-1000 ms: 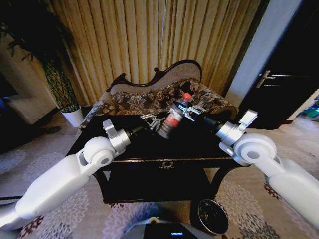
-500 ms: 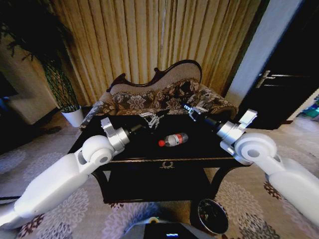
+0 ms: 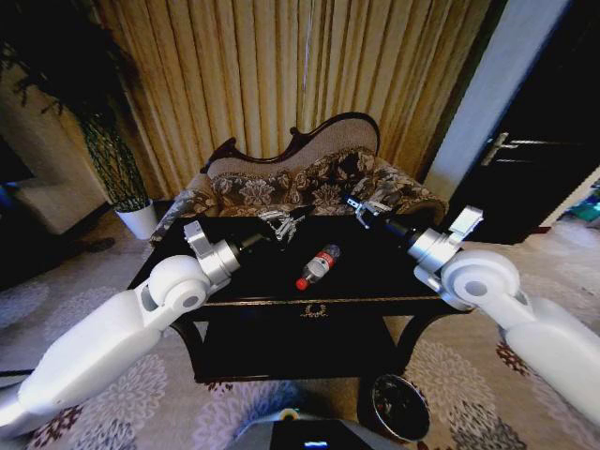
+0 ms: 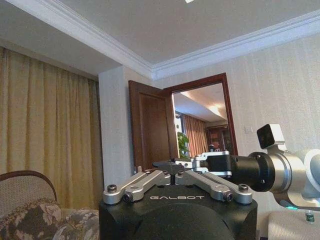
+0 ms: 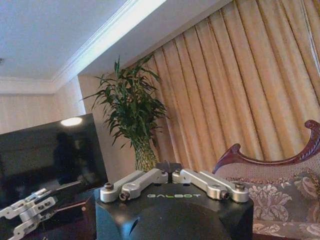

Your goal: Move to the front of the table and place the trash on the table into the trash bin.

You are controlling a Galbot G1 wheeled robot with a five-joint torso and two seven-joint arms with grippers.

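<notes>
**A:** One change matters: a second ago the bottle (image 3: 318, 266) was up between the grippers; now it lies on its side on the table (image 3: 375, 281), mid-top. Probably dropped, so it likely needs regrasping.

**B:** Grippers?

**A:** Left gripper (image 3: 281, 225) hovers at the bottle's 11 o'clock, right gripper (image 3: 364, 209) at 1 o'clock; both have fingers closed together, holding nothing.

**B:** Bin?

**A:** The trash bin (image 3: 400, 406) is at 5 o'clock, in plain view on the floor. Scraps I can't make out.

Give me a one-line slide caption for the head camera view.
Plastic bottle lies on its side on the dark table, between the left gripper and right gripper; trash bin waits below.
</notes>
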